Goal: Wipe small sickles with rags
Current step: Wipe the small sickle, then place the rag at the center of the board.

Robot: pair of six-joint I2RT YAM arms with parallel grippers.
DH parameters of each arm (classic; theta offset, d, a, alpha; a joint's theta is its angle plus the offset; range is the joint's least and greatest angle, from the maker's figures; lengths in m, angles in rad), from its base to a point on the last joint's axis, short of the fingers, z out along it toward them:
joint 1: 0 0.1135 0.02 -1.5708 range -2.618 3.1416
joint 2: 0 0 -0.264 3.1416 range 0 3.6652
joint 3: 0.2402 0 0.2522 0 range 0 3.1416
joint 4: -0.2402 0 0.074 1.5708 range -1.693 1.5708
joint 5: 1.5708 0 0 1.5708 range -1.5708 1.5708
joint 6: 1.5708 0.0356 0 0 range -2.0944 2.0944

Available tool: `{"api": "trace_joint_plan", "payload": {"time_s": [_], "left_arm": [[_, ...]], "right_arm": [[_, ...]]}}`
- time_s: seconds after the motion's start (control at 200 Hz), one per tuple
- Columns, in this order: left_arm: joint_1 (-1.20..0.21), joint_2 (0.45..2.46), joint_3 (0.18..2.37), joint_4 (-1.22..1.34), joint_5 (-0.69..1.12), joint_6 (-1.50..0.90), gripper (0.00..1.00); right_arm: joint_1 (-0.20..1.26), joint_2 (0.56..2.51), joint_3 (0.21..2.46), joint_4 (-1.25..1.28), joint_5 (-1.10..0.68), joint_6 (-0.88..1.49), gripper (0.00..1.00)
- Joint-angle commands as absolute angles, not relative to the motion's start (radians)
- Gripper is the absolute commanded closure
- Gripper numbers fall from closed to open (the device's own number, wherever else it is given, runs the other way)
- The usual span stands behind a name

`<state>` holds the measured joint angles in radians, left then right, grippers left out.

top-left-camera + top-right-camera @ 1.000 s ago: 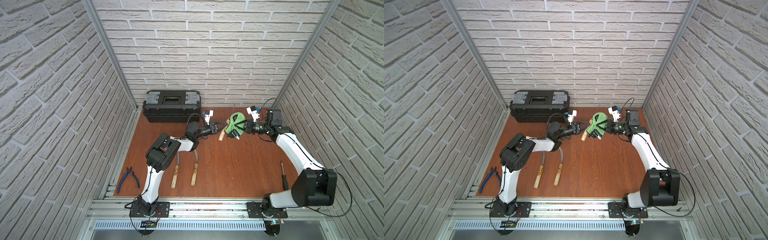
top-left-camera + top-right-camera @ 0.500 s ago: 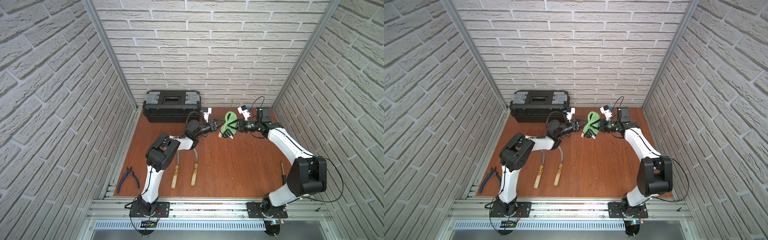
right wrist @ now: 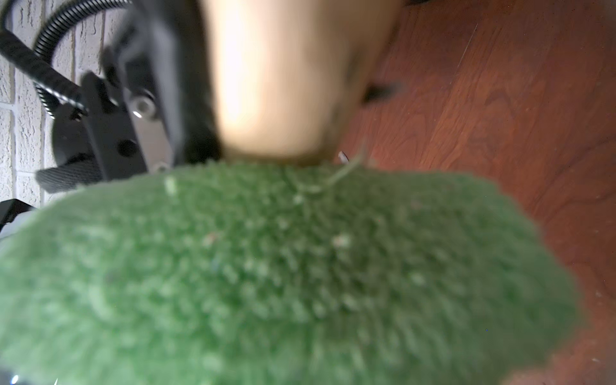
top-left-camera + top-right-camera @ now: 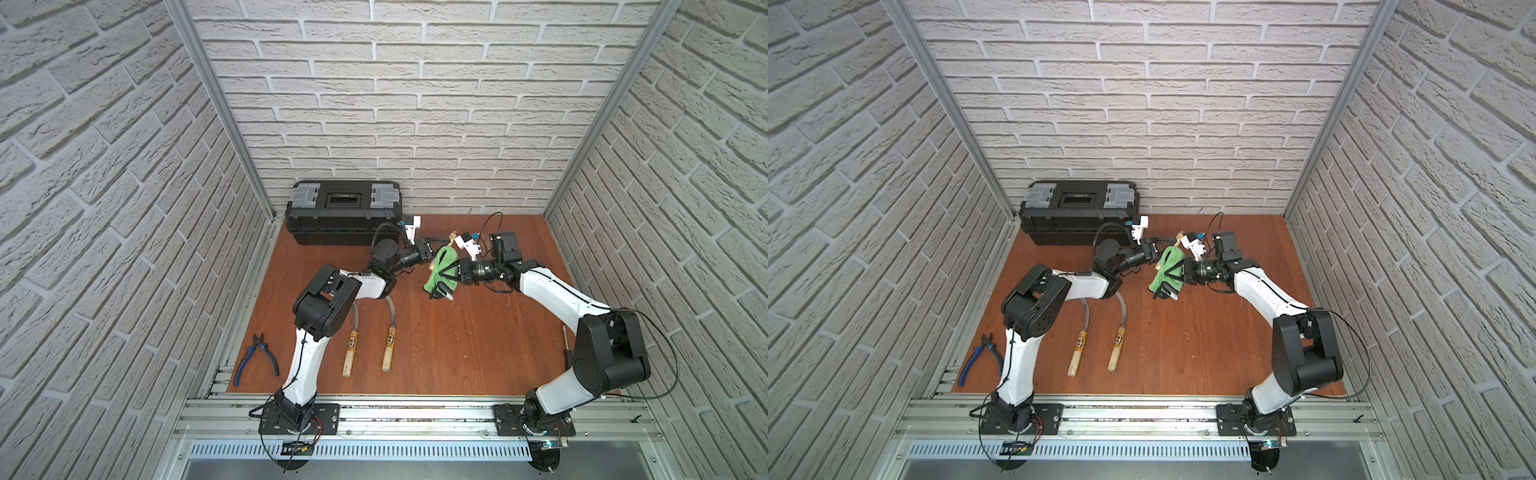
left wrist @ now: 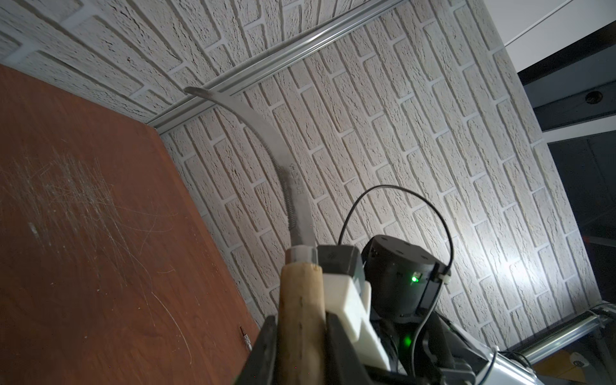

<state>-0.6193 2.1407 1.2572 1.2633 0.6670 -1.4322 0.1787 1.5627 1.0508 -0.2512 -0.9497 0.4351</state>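
Your left jaws are clamped tight on the pale wooden handle of the held sickle point(image 5: 298, 213). They keep it clear of the surface point(image 4: 457, 340), and its curved blade reaches out past the right wrist toward the walls. I judge that leaves both faces of the metal free for wiping.

Your right jaws are closed on the green rag point(image 4: 436, 277), which bunches around them in mid-air just beside the left jaws. In the right wrist view the cloth seems to touch the handle, not the blade. The pairing looks deliberate: one arm steadies the tool while the other rubs.

A second sickle point(image 4: 350, 351) and a third sickle point(image 4: 389, 349) lie side by side on the surface. Their handles point toward the front rail and their blades run under the left arm, out of the way. You cannot tell from here whether they are already wiped.

As for writing, the held blade has a few stamped characters just beyond the ferrule, too faint to read. Each lying handle carries a dark printed label, too small to make out. The black toolbox point(image 4: 343, 216) shows no legible brand.
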Motion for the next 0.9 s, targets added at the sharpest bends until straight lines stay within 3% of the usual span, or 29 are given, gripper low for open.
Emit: {"api": "trace_joint_plan", "payload": {"time_s": [0.0,0.225,0.445,0.895], "left_arm": [[-0.644,2.131,1.299,1.403,0.695,-1.438,1.0],[-0.629,2.125,1.265,1.403,0.695,-1.429,1.0],[-0.611,2.09,1.198,1.403,0.692,-1.404,1.0],[-0.602,2.053,1.09,1.403,0.695,-1.364,1.0]], "right_arm": [[0.207,1.502,0.98,-0.214,-0.945,0.445,0.97],[0.2,1.378,0.918,-0.395,-0.852,0.366,0.97],[0.156,1.317,0.957,-0.653,-0.636,0.299,0.97],[0.138,1.523,1.057,-0.836,-0.318,0.242,0.96]]}}
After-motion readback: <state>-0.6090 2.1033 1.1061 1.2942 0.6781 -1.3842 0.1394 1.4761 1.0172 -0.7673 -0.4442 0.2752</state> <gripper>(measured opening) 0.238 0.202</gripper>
